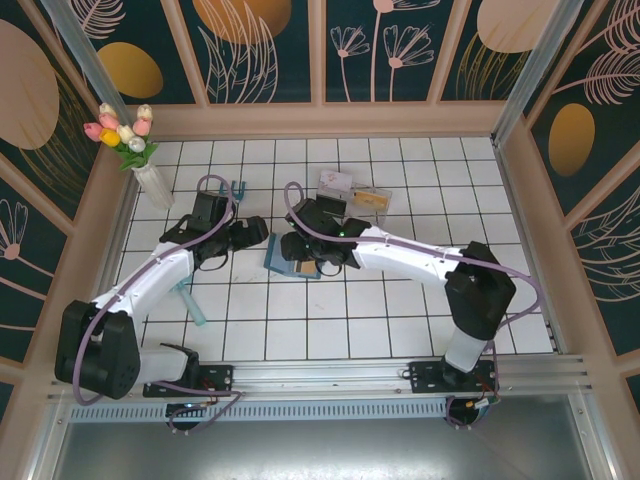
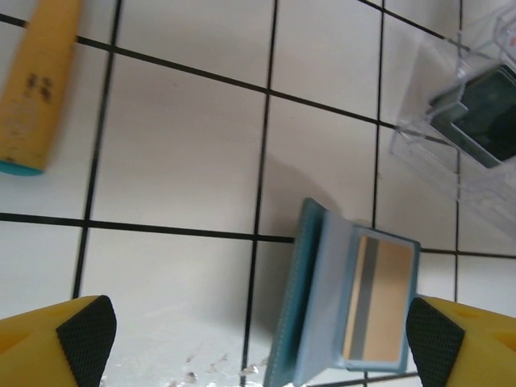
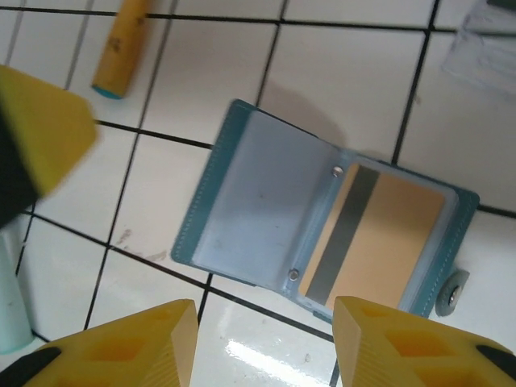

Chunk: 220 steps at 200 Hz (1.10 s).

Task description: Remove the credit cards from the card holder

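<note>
On tiles (image 3: 339, 72), card holder (image 3: 322, 230) slantwise

The card holder (image 3: 266, 210) lies open on the white tiled table (image 3: 339, 72), its blue-grey inner faces up. A gold card (image 3: 379, 242) (grey stripe down its left side) sits in the right-hand pocket. The right gripper (image 3: 266, 347) shows yellow fingers (image 3: 145, 343) spread wide. A yellow stick (image 3: 121, 44) lies at the upper left.
</note>
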Available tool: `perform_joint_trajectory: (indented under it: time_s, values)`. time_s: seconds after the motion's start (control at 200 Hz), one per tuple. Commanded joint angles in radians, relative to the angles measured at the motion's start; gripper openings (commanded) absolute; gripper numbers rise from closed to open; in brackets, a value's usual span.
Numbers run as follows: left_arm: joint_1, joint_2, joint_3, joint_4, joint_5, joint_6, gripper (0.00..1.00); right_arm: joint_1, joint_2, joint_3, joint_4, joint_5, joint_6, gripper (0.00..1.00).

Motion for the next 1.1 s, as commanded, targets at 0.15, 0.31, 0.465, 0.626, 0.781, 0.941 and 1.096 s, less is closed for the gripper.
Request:
perform_joint_trajectory:
  time_s: [0.15,0.31,0.465,0.626,0.781,0.941,1.096]
  values:
    - [-0.004,-0.041,0.026,-0.017,-0.06,-0.02,0.92,-0.014,0.074,-0.044,-0.051,-0.022,0.174,0.46]
    - [-0.005,-0.099,0.014,0.009,-0.062,-0.036,0.89,-0.037,0.073,-0.11,0.004,-0.043,0.204,0.45]
    - [-0.031,-0.086,0.024,0.018,0.012,-0.056,0.84,-0.066,0.1,-0.129,0.008,-0.054,0.21,0.42]
    - [-0.074,-0.044,0.056,0.008,0.025,-0.061,0.78,-0.094,0.104,-0.165,0.06,-0.027,0.208,0.35]
    - [-0.11,0.011,0.073,0.048,0.111,-0.097,0.61,-0.122,0.109,-0.19,0.119,-0.035,0.209,0.26]
    - [-0.163,0.076,0.087,0.081,0.173,-0.126,0.49,-0.139,0.127,-0.19,0.122,-0.028,0.19,0.21]
    - [-0.22,0.139,0.11,0.1,0.203,-0.125,0.41,-0.151,0.151,-0.18,0.121,-0.035,0.161,0.19]
